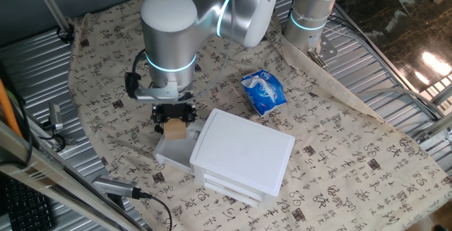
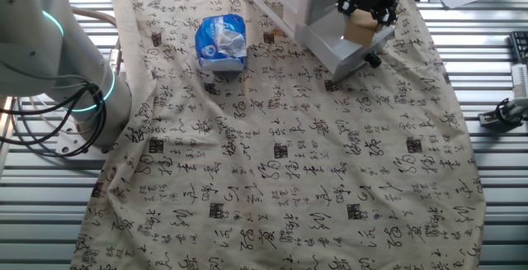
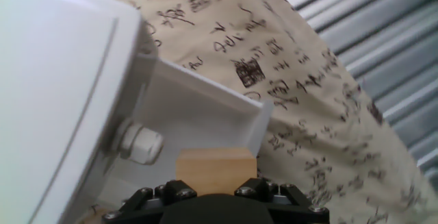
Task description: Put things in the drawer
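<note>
My gripper (image 1: pixel 174 121) is shut on the light-brown wooden block (image 1: pixel 175 129) and holds it just over the pulled-out lower drawer (image 1: pixel 169 153) of the white drawer unit (image 1: pixel 244 152). In the hand view the block (image 3: pixel 215 169) sits between the gripper's black jaws above the open white drawer (image 3: pixel 205 118). In the other fixed view the gripper (image 2: pixel 365 16) holds the block (image 2: pixel 360 29) over the open drawer (image 2: pixel 337 49); the drawer's dark knob (image 2: pixel 375 59) shows at its front.
A blue and white packet (image 1: pixel 264 91) lies on the patterned cloth (image 1: pixel 339 146) behind the unit; it also shows in the other fixed view (image 2: pixel 221 41). Ribbed metal table edges (image 1: pixel 417 97) surround the cloth. A cable and tool (image 1: pixel 116 186) lie at the front left.
</note>
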Tool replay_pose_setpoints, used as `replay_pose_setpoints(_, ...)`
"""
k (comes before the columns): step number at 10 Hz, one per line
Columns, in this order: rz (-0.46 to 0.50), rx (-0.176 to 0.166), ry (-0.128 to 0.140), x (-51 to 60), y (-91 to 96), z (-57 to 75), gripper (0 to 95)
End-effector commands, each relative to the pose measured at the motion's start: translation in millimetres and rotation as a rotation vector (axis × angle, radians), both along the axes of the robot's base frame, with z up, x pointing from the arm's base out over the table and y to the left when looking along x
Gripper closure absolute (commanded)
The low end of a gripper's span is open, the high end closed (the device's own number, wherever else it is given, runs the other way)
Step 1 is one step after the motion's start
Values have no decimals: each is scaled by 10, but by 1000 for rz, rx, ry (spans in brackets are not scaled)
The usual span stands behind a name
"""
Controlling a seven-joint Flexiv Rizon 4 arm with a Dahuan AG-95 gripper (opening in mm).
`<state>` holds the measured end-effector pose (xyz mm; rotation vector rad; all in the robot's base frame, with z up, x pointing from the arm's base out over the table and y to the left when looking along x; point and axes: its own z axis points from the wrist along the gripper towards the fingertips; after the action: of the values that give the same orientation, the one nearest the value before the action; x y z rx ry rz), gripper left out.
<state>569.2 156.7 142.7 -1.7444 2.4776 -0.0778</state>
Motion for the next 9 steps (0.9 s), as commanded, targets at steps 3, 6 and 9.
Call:
replay_pose_setpoints(3, 121, -17, -6, 18, 62, -32, 950)
replay_pose_setpoints(6, 158, -18, -7, 25, 70, -36, 950)
replay_pose_setpoints(9, 232, -29, -11, 34, 65, -52, 950)
